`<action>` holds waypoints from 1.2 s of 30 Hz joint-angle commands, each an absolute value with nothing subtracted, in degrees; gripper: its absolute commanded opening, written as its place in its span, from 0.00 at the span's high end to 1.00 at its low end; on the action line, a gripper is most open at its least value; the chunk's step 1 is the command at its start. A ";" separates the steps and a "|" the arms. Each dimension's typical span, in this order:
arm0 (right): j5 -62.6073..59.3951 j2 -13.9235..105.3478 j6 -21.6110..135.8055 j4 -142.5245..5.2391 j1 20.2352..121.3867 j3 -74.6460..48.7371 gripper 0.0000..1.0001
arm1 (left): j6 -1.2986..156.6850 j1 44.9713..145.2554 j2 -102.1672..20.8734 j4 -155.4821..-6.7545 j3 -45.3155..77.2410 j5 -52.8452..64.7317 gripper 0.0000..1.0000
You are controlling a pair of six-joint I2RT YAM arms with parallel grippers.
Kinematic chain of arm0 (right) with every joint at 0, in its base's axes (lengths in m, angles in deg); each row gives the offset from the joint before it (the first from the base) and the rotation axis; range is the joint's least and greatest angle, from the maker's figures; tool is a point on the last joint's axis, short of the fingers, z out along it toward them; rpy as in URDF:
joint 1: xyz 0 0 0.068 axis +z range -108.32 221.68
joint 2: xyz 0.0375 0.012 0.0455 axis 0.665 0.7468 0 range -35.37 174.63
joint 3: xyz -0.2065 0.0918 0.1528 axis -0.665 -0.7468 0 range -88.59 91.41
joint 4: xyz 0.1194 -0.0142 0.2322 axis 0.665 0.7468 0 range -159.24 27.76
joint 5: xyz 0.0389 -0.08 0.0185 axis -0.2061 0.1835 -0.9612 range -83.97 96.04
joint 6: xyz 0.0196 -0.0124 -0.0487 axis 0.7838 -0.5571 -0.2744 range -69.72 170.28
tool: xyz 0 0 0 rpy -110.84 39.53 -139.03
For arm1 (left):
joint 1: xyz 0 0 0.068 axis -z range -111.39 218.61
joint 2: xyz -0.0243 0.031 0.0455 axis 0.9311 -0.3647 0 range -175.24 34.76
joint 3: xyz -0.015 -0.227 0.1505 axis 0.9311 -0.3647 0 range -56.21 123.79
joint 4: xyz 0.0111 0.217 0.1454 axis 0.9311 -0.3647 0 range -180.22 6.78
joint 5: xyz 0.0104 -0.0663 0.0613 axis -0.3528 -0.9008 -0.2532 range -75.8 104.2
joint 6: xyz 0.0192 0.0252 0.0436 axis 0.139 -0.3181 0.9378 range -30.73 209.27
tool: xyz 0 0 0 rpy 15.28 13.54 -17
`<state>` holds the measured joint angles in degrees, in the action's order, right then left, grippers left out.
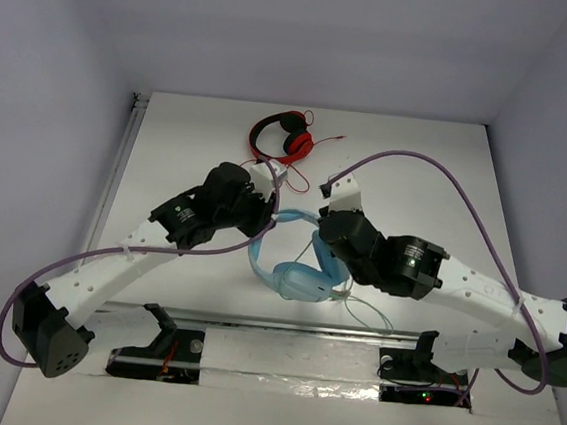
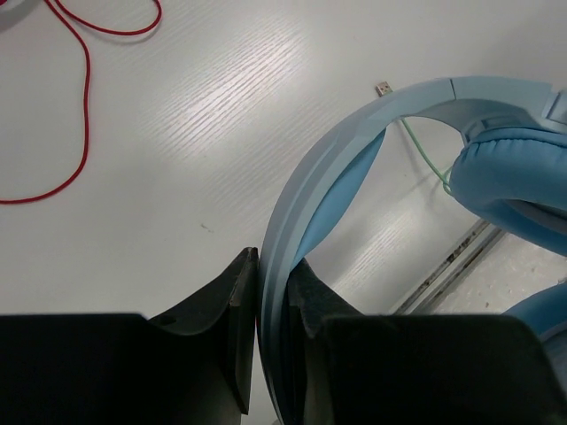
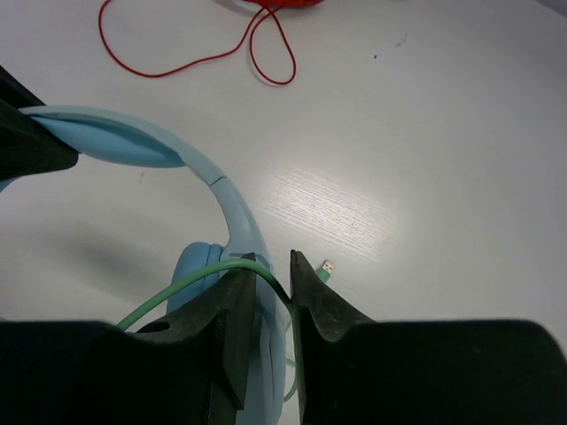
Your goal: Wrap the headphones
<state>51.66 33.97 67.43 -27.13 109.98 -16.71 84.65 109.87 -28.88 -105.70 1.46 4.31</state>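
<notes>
The headphones (image 1: 299,274) are held up above the middle of the desk (image 1: 438,177), somewhat toward its near edge, between the two arms. The left gripper (image 2: 273,276) is closed tight on the headband (image 2: 354,124), which runs up out of its jaws and arcs right toward a padded earcup (image 2: 514,177). The right gripper (image 3: 273,270) sits over the other side of the band, its jaws almost together. The thin green cable (image 3: 168,297) curves in from the left into that narrow gap and seems pinched there, though the contact is partly hidden. The plug (image 3: 326,266) pokes out just beside the right finger. The red headphones (image 1: 281,134) lie toward the far edge, well apart.
</notes>
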 commanded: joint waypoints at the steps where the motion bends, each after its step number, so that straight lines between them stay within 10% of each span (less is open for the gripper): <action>1: 54.56 31.43 67.07 -32.85 107.62 -16.60 0.72 | 84.97 110.27 -24.83 -103.00 2.42 -2.49 1.00; 22: 23.96 17.28 73.39 -60.62 93.89 -39.45 0.66 | 78.38 102.01 -19.47 -97.72 5.31 -10.50 1.00; 31: 20.54 15.26 79.28 -75.81 86.95 -51.83 0.83 | 78.11 100.87 -21.22 -100.53 12.61 -5.66 1.00; 33: 19.04 14.99 79.64 -80.12 86.07 -54.04 0.77 | 78.20 100.87 -21.40 -100.45 14.10 -5.75 1.00; 36: 15.71 14.55 79.55 -82.85 85.45 -57.12 0.36 | 78.37 100.87 -21.75 -100.71 15.85 -5.66 1.00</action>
